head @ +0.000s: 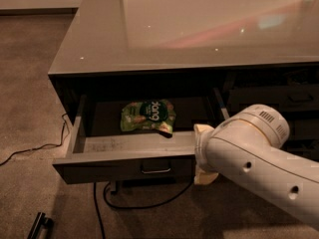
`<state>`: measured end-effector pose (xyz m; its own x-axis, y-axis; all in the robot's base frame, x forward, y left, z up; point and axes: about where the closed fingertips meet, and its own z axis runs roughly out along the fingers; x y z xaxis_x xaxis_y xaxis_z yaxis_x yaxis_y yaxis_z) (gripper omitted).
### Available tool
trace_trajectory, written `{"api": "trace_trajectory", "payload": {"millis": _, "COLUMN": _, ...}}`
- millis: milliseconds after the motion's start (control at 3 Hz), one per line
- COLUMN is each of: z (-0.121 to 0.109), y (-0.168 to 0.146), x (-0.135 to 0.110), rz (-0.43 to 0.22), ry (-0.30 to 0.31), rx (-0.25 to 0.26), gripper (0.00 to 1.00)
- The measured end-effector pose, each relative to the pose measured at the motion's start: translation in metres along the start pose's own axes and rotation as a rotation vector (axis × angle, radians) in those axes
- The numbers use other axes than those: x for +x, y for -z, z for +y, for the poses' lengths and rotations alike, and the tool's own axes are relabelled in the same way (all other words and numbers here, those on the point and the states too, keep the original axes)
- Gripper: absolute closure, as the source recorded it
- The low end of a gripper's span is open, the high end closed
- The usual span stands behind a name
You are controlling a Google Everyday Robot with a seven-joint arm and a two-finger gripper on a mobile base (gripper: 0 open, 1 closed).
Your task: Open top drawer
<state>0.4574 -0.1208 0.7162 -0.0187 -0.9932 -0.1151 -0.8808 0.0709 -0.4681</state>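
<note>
One dark-grey top drawer (99,169), open, centred bar handle (155,169); fingers (205,177) at its right end, spread unclear.

White rounded arm (259,158) — dark holes, striped marking; cream gripper (201,152) beside top drawer (99,169).

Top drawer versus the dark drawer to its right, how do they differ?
The wide dark-grey top drawer is pulled out, showing a green snack bag; the dark right-hand drawer is shut. The gripper sits at the top drawer's right end, away from the right-hand drawer. Both have small bar handles.
</note>
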Motion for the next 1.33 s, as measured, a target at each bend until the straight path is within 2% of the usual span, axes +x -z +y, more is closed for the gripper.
{"api": "trace_trajectory", "payload": {"millis": 333, "z": -0.005, "y": 0.008, "x": 0.001, "rz": -0.028, "ry": -0.001, "rx": 0.039, "gripper": 0.42}}
{"api": "trace_trajectory", "payload": {"millis": 667, "z": -0.013, "y": 0.008, "x": 0.005, "rz": -0.087, "ry": -0.016, "rx": 0.062, "gripper": 0.65}}
{"api": "trace_trajectory", "payload": {"millis": 1000, "z": -0.021, "y": -0.002, "x": 0.004, "rz": -0.172, "ry": -0.020, "rx": 0.048, "gripper": 0.88}}
{"api": "trace_trajectory", "payload": {"millis": 1333, "z": -0.026, "y": -0.013, "x": 0.000, "rz": -0.221, "ry": -0.009, "rx": 0.063, "gripper": 1.00}}
